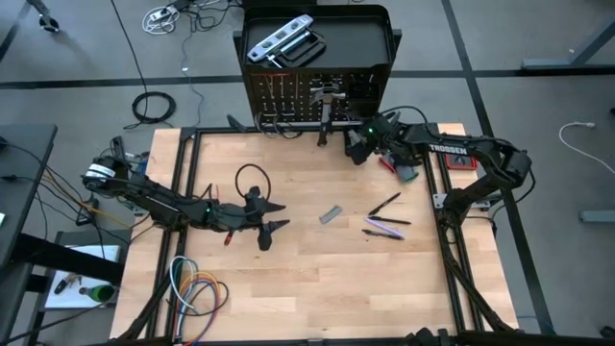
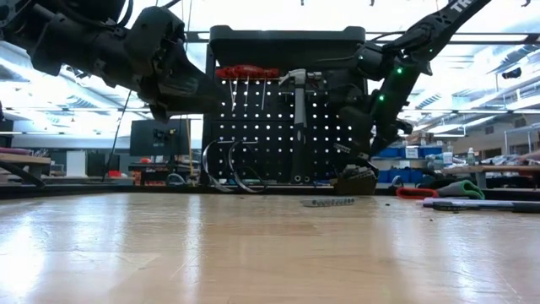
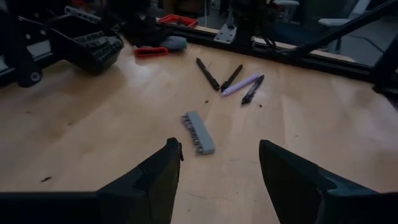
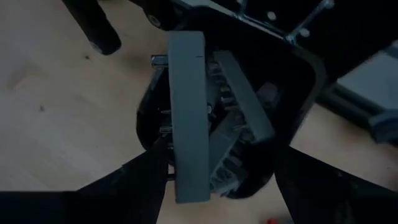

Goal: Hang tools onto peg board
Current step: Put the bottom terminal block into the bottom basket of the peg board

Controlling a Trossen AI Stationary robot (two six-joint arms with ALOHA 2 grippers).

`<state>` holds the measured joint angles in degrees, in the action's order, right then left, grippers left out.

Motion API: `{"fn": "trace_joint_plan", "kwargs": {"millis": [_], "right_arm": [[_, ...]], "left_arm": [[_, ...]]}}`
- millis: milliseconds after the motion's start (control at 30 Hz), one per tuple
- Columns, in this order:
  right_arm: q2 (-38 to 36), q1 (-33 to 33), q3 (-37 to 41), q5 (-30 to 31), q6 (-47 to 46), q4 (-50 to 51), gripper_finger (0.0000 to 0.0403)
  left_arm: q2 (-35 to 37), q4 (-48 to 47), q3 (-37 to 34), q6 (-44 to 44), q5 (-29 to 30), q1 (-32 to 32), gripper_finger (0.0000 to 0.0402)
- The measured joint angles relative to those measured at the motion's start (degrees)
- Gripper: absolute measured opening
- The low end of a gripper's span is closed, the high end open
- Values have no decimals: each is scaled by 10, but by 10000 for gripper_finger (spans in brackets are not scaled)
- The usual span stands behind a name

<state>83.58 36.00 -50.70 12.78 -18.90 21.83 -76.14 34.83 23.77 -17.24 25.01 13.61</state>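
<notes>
Table centre: lying open, only a grey bit holder [image 1: 330,215] sitting there.
Right side: pens [image 1: 386,223] cluttering it.
Peg board [image 1: 312,96] front: right gripper [image 1: 360,146] crowding it (left gripper [image 1: 272,217] hovering mid-table).

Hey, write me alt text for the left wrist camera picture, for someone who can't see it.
The left hand, open and holding nothing, hovers over the wooden table with a small grey ridged bar lying just ahead of its fingers. Farther off lie three dark pen-like tools and a lilac one.
</notes>
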Motion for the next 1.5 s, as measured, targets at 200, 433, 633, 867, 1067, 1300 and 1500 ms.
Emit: {"fn": "trace_joint_plan", "kwargs": {"millis": [200, 433, 633, 867, 1067, 1300, 1500], "right_arm": [[0, -24, 0, 26, -51, 12, 291], [0, -68, 3, 82, -118, 2, 291], [0, -113, 26, 133, -157, -25, 288], [0, -134, 39, 133, -181, -60, 287], [-20, -132, 39, 173, -171, -57, 287], [-62, -111, 40, 115, -137, -49, 287], [-60, -186, 40, 70, -149, -16, 286]], "left_arm": [[0, 0, 0, -15, -9, 1, 218], [0, 0, 0, -29, -13, 20, 218], [0, -1, 0, -31, -13, 46, 218], [0, -26, 1, -57, -11, 69, 218], [0, -39, 1, -71, 9, 86, 218], [0, -40, 1, -71, 21, 88, 218], [0, -51, 1, -71, 26, 87, 218]]}}
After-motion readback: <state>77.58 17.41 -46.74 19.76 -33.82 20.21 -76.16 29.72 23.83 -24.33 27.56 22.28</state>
